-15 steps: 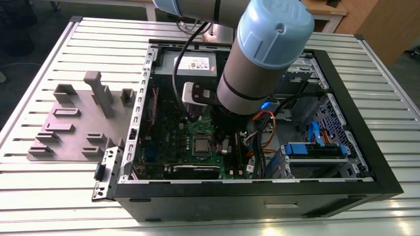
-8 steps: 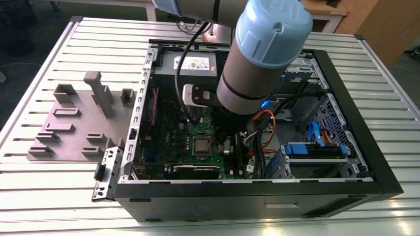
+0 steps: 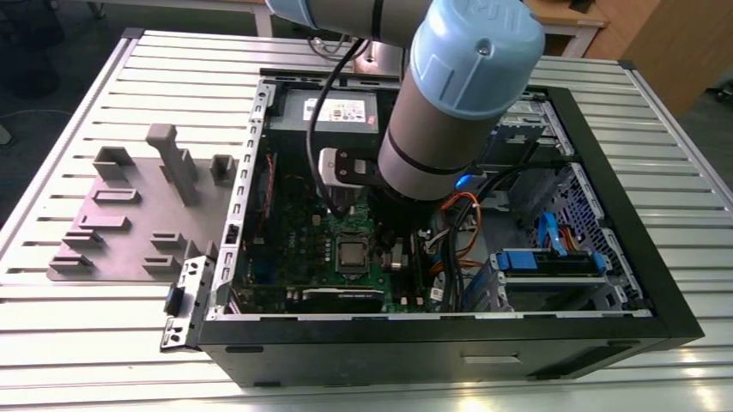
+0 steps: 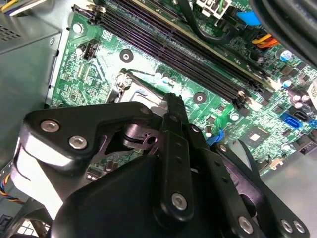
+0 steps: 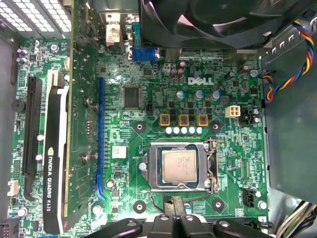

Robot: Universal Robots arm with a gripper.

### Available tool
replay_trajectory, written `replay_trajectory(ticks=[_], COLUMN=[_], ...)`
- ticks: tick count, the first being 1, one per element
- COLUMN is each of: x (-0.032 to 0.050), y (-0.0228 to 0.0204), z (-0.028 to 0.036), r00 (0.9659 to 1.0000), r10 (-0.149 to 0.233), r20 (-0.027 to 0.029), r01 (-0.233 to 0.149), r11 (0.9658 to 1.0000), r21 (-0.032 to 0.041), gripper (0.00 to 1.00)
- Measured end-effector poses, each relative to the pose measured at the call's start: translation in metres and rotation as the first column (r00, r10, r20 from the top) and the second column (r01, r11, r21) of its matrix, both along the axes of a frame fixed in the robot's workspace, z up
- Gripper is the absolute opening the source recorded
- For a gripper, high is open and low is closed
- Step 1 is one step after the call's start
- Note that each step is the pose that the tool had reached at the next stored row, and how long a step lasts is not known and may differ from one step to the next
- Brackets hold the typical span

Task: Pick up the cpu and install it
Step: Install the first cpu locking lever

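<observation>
Just ahead of the fingertips: cpu (image 5: 180, 167) seated flat in the motherboard (image 5: 148, 94) socket, framed by the metal bracket (image 5: 213, 168) | gripper (image 5: 173, 220): jaws drawn together, grasping nothing, apart from the chip | surroundings: open computer case (image 3: 641, 292).

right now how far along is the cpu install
The cpu already sits in its socket on the motherboard, framed by the silver metal frame. In the first wrist view the gripper hangs just beside the socket with nothing visibly in its jaws. In the exterior view the arm reaches down into the open computer case. Whether the frame is latched cannot be told.
</observation>
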State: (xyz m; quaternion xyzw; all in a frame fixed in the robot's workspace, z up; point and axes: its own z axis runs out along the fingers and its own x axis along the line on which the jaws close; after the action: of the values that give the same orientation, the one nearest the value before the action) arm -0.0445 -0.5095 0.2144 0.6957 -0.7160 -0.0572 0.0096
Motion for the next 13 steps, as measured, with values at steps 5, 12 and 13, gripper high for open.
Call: replay_trajectory(ticks=[5, 12, 13], x=[-0.0001, -0.0007, -0.0009], y=[0.0, 0.0, 0.0], z=[0.0035, 0.0074, 0.0067], r00=[1.0, 1.0, 1.0], r10=[0.003, 0.003, 0.003], r20=[0.0012, 0.0015, 0.0016], r01=[-0.003, -0.003, -0.003], r11=[1.0, 1.0, 1.0], r21=[0.001, 0.0046, 0.0049], gripper=[0.11, 0.11, 0.11])
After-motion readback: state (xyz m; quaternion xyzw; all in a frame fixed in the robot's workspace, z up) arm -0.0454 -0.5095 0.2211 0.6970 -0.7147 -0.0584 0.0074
